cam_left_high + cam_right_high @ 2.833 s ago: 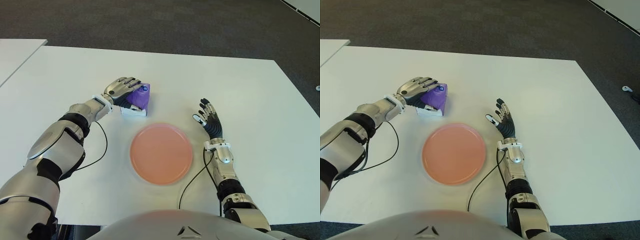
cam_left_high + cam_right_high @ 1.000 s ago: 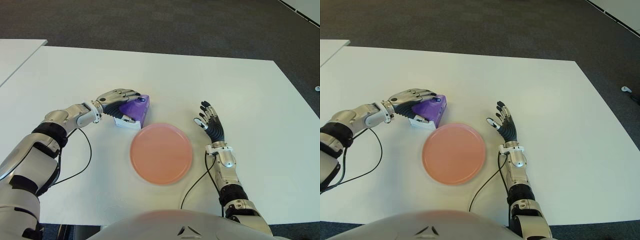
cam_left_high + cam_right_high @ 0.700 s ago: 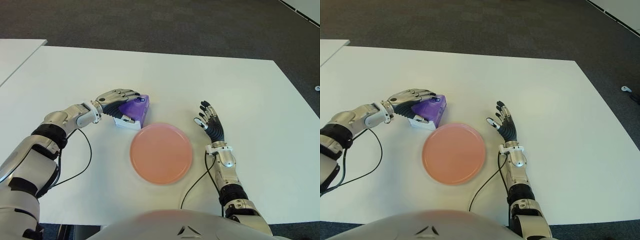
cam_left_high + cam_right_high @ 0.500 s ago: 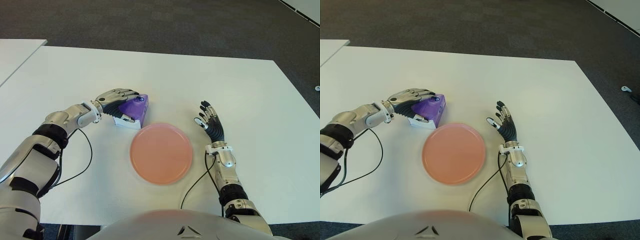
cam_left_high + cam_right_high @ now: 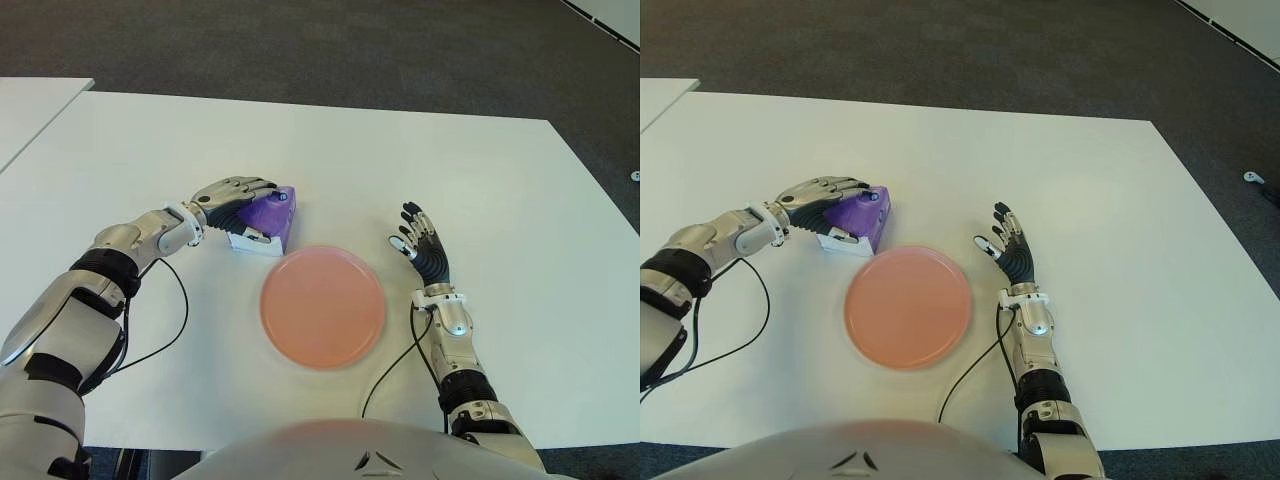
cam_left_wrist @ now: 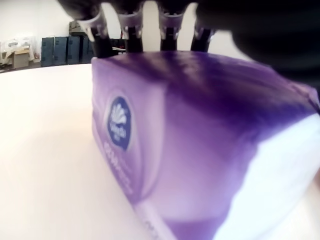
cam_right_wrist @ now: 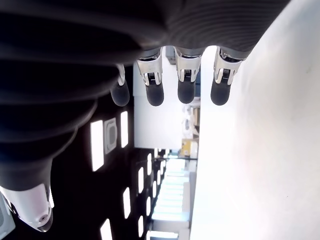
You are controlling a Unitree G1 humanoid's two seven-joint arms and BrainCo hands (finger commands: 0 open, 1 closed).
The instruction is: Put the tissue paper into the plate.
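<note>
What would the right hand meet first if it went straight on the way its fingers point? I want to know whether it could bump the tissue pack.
Nothing, as far as the eye views show. The right hand, open, points away from the robot over bare table. The tissue pack, in the left hand, lies well off that line.

From my place at the table I count one purple tissue pack (image 5: 264,217) under my left hand (image 5: 232,194), one pink plate (image 5: 322,307) beside my right hand (image 5: 420,244), one white table (image 5: 400,160).

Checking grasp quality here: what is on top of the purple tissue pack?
The left hand lies over the tissue pack, fingers curled over its top. The pack's underside is hidden; the pink plate holds nothing.
</note>
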